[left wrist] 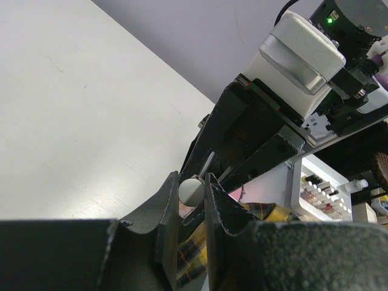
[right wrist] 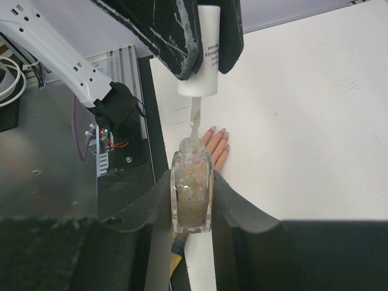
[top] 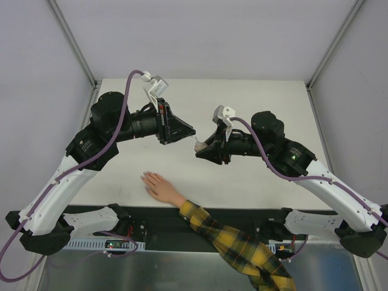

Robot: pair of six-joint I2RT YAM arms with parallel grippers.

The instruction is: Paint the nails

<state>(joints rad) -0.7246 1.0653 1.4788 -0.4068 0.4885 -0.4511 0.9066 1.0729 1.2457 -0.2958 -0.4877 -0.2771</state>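
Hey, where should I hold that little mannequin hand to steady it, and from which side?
Probably at the wrist, beside the plaid sleeve, coming from the near side. The mannequin hand lies flat with its nails pointing toward the far left, so holding there leaves them uncovered.

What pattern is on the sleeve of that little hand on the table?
The sleeve is plaid, yellow crossed with dark stripes. It shows best in the top view.

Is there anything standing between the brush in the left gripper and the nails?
Nothing visible lies on the table toward the nails. The brush tip sits at the mouth of the polish bottle in the right gripper, and must clear that first.
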